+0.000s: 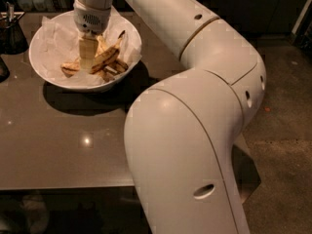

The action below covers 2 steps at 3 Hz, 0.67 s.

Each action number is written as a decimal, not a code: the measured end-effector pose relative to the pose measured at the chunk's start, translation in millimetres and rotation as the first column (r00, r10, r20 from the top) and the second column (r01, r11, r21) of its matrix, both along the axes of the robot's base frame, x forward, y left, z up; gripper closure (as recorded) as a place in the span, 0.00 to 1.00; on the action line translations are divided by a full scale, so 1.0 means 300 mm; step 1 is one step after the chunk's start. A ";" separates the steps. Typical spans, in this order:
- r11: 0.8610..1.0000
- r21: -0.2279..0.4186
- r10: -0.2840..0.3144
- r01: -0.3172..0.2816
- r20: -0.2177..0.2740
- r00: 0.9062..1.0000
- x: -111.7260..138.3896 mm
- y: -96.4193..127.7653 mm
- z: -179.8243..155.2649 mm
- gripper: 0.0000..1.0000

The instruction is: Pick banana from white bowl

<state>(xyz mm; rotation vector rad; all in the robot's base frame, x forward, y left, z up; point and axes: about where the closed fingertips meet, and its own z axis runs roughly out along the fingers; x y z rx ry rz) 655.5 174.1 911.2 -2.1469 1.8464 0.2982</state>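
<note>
Gripper [87, 63]: pointing down at a slant inside the white bowl [38, 68], tip set among the fruit near the bowl's middle.
Gripper state: open, closed or gripping cannot be told from this view.
Banana [109, 55]: inside the bowl, right of centre, lying aslant with its dark stem tip raised toward the far right rim; lower end just beside the gripper, contact not discernible.
Shorter bananas [71, 67]: one to the left of the gripper, others [116, 70] in front of and below the long one, all on the paper.
Paper lining [54, 39]: crumpled, white, covering the bowl's inner wall and rising above the far rim.
Bowl position: far left part of the grey table [73, 145], casting a dark shadow in front.
Arm [195, 130]: large white segments filling the right and foreground, reaching over the table to the bowl.
Dark holder [11, 31]: at the table's left edge, just beside the bowl.
</note>
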 end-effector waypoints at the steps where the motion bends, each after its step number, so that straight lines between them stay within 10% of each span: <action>1: 1.000 0.006 0.003 -0.003 -0.014 1.000 0.007 0.015 -0.019 0.38; 2: 1.000 0.011 0.006 -0.005 -0.027 1.000 0.017 0.030 -0.037 0.39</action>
